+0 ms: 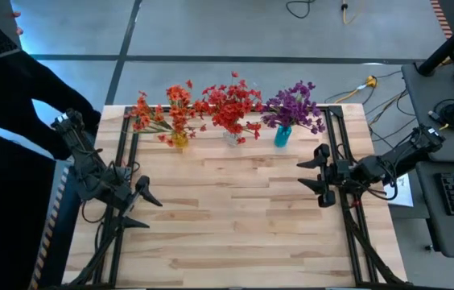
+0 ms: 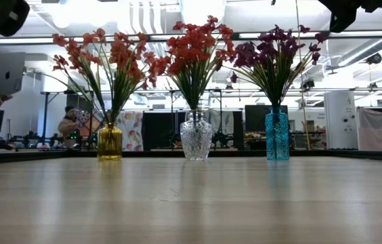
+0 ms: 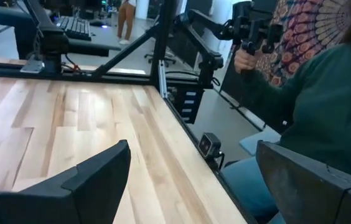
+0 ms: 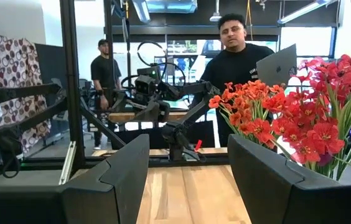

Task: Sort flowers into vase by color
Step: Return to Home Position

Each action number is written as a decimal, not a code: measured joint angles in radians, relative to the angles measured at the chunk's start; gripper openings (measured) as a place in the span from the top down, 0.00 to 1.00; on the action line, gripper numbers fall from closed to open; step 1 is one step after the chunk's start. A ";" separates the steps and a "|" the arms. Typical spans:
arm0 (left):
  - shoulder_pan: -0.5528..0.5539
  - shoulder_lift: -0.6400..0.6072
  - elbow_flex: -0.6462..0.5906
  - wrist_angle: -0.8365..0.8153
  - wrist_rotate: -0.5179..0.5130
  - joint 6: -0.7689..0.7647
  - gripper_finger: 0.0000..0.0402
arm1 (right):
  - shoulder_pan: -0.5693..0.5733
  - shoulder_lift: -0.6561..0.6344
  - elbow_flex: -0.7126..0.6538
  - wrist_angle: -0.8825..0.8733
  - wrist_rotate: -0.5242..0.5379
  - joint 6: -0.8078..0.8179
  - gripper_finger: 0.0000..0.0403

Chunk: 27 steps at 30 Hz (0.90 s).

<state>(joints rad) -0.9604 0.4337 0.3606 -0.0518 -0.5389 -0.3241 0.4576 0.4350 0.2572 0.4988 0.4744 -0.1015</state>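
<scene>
Low view | faceted clear vase (image 2: pixel 196 137), spiky flowers (image 2: pixel 198 42) | left gripper (image 1: pixel 154 213), right gripper (image 1: pixel 301 174) released

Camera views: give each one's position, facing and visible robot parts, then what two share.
High view: overhead, straight down on the table; both arms, left gripper and right gripper open.
Low view: table-top height, level toward yellow vase, transparent vase, blue vase; arm parts at upper corners.
Left wrist view: left arm, facing a person beyond the table edge; own fingers show.
Right wrist view: right arm, facing standing people across the table; own fingers show.
Shared: low and right wrist views both show the red flowers.
</scene>
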 joint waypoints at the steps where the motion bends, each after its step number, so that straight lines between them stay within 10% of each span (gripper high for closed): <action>1: 0.000 -0.010 -0.009 0.002 -0.002 0.002 0.17 | 0.000 0.000 0.000 -0.001 0.000 -0.005 0.48; 27: 0.113 -0.164 -0.201 0.177 -0.166 0.255 0.39 | 0.000 -0.331 -0.160 -0.005 0.001 -0.076 0.48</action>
<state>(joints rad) -0.8474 0.2699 0.1600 0.1255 -0.7048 -0.0688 0.4579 0.1042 0.0968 0.4936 0.4751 -0.1777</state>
